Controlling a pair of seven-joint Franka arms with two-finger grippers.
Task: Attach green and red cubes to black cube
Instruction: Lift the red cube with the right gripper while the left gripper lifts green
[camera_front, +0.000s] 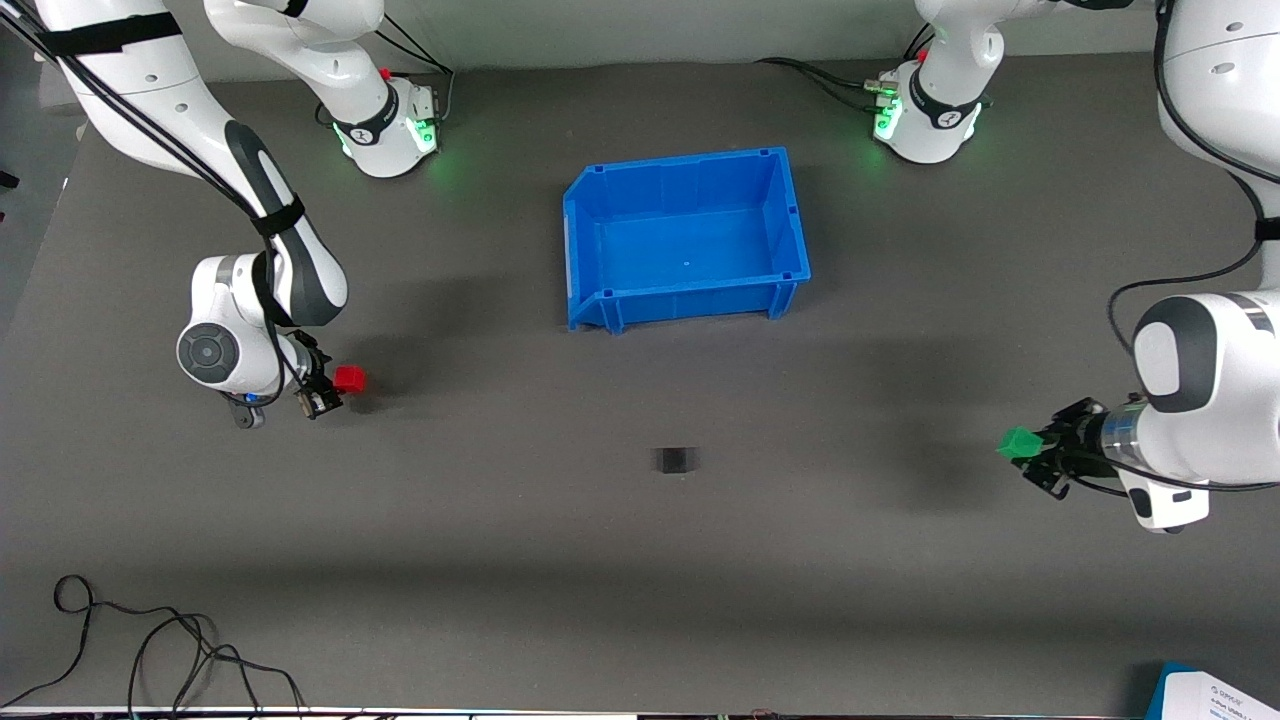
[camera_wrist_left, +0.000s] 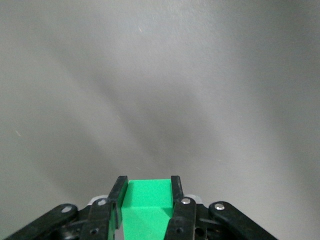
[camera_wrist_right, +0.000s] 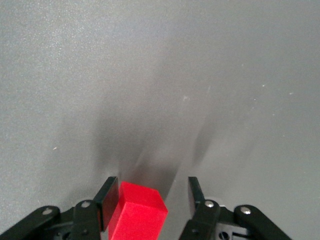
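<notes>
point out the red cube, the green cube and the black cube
red cube (camera_front: 350, 379), front view, on its top face
green cube (camera_wrist_left: 147, 194), left wrist view, on its top face
black cube (camera_front: 675, 459), front view, on its top face

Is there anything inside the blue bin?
No, the blue bin shows only its bare blue floor in the front view.
</notes>
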